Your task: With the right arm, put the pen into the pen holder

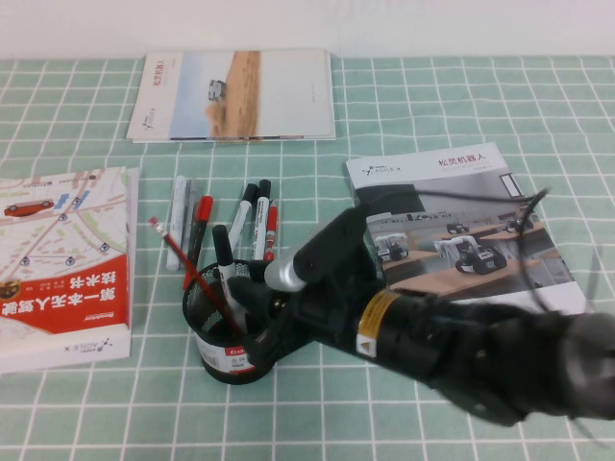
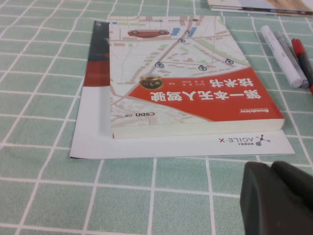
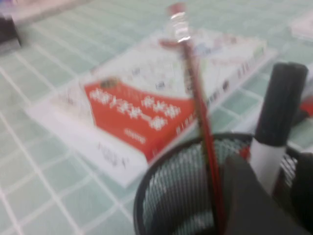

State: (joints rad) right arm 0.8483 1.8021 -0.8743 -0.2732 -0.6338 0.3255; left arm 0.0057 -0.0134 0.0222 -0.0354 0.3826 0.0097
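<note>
The pen (image 1: 192,274), a thin dark-red stick with a pale pink eraser tip, stands slanted in the black wire-mesh pen holder (image 1: 226,360), eraser end up and leaning left. A black-capped white marker (image 1: 222,245) stands in the holder too. My right gripper (image 1: 252,305) hangs over the holder's right rim. In the right wrist view the pen (image 3: 198,107) lies just outside one finger (image 3: 244,196), the marker (image 3: 281,103) shows between the fingers, and the right gripper (image 3: 271,164) is open above the holder (image 3: 171,181). My left gripper (image 2: 279,196) is shut and empty, low over the table near the book.
A red-and-white book (image 1: 62,259) lies left of the holder on a white sheet (image 2: 146,147). Several markers (image 1: 231,216) lie behind the holder. A brochure (image 1: 235,94) lies at the back, another (image 1: 461,221) under the right arm.
</note>
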